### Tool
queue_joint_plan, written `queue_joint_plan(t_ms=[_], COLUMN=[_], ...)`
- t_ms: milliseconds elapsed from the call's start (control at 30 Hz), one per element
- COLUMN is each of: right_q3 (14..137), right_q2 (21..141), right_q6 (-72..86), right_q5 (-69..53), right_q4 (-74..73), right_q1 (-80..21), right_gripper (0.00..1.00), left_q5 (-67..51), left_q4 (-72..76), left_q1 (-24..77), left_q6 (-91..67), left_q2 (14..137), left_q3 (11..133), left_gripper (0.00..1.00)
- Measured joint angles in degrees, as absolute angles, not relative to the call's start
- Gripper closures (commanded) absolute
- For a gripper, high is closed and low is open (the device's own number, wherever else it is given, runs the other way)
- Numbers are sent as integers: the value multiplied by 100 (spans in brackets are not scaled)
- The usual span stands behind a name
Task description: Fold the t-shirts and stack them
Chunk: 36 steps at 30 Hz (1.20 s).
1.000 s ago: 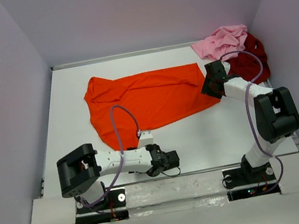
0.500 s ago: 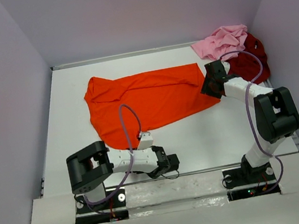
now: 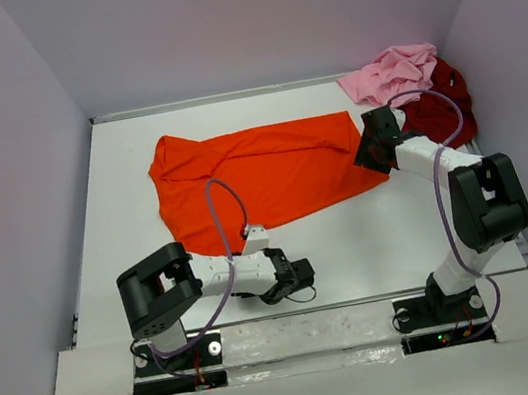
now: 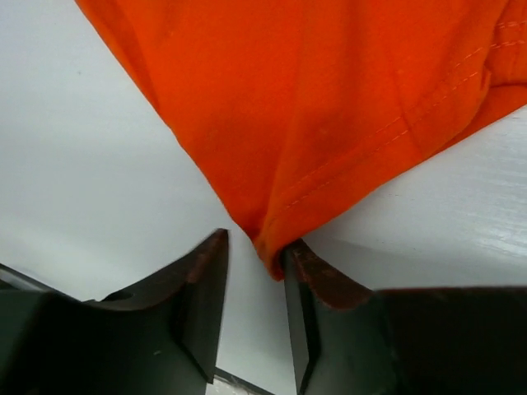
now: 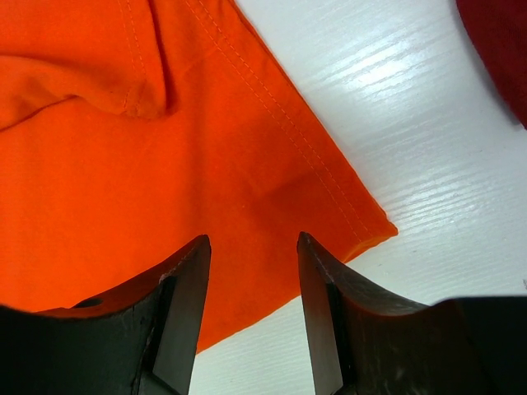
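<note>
The bright orange t-shirt (image 3: 261,180) lies spread flat in the middle of the table. The light pink t-shirt (image 3: 390,73) and the dark red t-shirt (image 3: 443,105) lie crumpled at the back right. My left gripper (image 3: 253,242) is at the orange shirt's near corner. In the left wrist view the left gripper (image 4: 257,240) is open, and the corner of the orange shirt (image 4: 329,107) hangs between the jaws, touching the right one. My right gripper (image 3: 370,154) is open, low over the orange shirt's right corner. The right wrist view shows the right gripper (image 5: 253,239) open over the orange cloth (image 5: 123,164).
White walls close in the table at the left, back and right. The dark red shirt shows at the right wrist view's top right corner (image 5: 502,41). Bare white table (image 3: 353,243) lies between the orange shirt and the arm bases.
My left arm has swung its elbow to the right and drawn in, with its gripper staying at the orange shirt's near corner. The right arm has not moved.
</note>
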State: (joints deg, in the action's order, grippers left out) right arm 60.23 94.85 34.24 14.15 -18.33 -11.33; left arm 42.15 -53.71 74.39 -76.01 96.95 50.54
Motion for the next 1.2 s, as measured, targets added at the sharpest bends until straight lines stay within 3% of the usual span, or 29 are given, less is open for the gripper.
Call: queue_joint_plan(t_ms=[33,67,100,167,400,667,1200], right_q3=[6023,6023,6020,6023,6075,6073,5994], right_q2=[9485,9485,9485,9485,9450,8958,9572], right_q6=[3424,3417,3413,3382,3395,3441,3614], right_q5=[1415,1417,1417,1457,1962,2421,2154], right_q4=[-1833,-1831,-1831,-1837,-2110,-2421,-2661], right_q1=[-1133,-1133,-1133,-1133,-1133,-1114,-1094], right_gripper=[48,49,49,47,40,40,43], left_q5=[4206,4206,4206,4202,4200,4182,4178], left_q4=[-5334,-5295,-5260,-5183,-4971,-4748,-4733], left_q1=[7439,7439,7439,7439,7439,7454,7505], left_q6=[-7572,-7542,-7520,-7430,-7150,-6928,-6919], left_q2=[9710,9725,9743,9751,9754,9590,9454], left_q3=[5054,5054,5054,5054,5054,5033,5022], left_gripper=[67,82,84,100,100,100,100])
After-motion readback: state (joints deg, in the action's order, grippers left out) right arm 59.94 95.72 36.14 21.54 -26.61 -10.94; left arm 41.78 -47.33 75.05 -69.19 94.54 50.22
